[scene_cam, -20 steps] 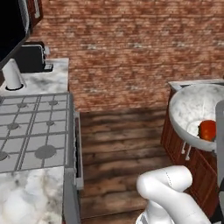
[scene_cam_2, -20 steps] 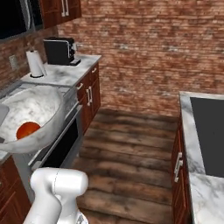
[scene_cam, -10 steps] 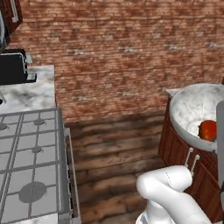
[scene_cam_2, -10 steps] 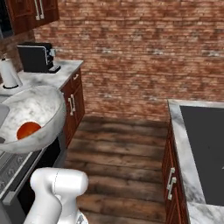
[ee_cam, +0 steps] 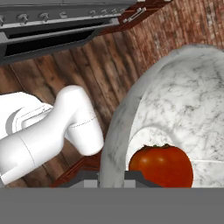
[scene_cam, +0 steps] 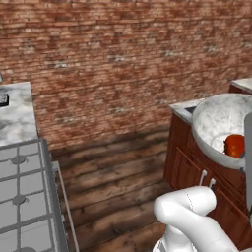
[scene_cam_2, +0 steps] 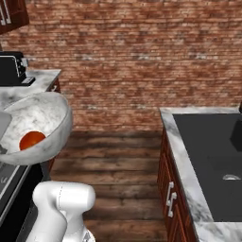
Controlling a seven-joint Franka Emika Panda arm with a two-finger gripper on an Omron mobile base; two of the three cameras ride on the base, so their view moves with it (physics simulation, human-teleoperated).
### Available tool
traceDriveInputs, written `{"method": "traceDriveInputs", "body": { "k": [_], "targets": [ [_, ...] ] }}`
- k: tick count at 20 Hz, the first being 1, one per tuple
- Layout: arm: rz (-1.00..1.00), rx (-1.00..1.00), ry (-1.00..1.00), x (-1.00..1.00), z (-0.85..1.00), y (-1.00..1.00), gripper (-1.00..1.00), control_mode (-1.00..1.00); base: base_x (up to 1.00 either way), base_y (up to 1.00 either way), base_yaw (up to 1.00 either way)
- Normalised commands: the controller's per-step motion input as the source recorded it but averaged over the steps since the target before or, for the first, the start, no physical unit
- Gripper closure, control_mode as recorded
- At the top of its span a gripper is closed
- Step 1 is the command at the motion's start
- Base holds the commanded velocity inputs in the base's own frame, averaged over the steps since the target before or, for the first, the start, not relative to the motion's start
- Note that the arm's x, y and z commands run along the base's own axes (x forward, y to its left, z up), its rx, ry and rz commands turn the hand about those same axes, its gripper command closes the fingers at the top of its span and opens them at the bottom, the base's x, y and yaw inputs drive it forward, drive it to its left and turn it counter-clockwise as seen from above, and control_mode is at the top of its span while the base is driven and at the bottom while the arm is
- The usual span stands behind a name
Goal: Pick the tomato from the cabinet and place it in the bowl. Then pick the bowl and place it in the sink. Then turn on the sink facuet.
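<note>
My gripper (ee_cam: pixel 111 178) is shut on the rim of the marbled whitish bowl (ee_cam: pixel 183 96), one fingertip on each side of the wall. The bowl is held up in the air and tilted. The red tomato (ee_cam: pixel 161 165) lies inside it against the lower wall. In the left base view the bowl (scene_cam: pixel 216 120) with the tomato (scene_cam: pixel 235 145) hangs at the right edge. In the right base view the bowl (scene_cam_2: pixel 45 118) and tomato (scene_cam_2: pixel 32 140) hang at the left. The black sink (scene_cam_2: pixel 208 151) lies in the counter at the right. A black upright shape beside it is cut off by the frame.
A gas stove (scene_cam: pixel 19 206) is at the lower left, and a black coffee machine (scene_cam_2: pixel 12 68) stands on the marble counter behind the bowl. Wood floor (scene_cam_2: pixel 118 160) runs between the two counters up to the brick wall. A corner of wood wall cabinet (scene_cam_2: pixel 12 14) shows at top left.
The whole picture has swung, so the base has turned right: stove and coffee machine slid left, and the sink counter came further in. Bowl and tomato kept their place in the gripper.
</note>
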Motion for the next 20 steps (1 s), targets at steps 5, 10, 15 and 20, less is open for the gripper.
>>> {"method": "traceDriveInputs", "body": {
  "k": [5,10,15,20],
  "targets": [
    [0.00,0.00,0.00,0.00,0.00,0.00,1.00,1.00,0.11,-0.05,-0.52],
    [0.00,0.00,0.00,0.00,0.00,0.00,1.00,1.00,0.43,-0.01,-0.59],
    [0.00,0.00,0.00,0.00,0.00,0.00,1.00,1.00,0.60,-0.01,-0.55],
    [0.00,0.00,0.00,0.00,0.00,0.00,1.00,1.00,0.71,0.00,-0.49]
  ]
}}
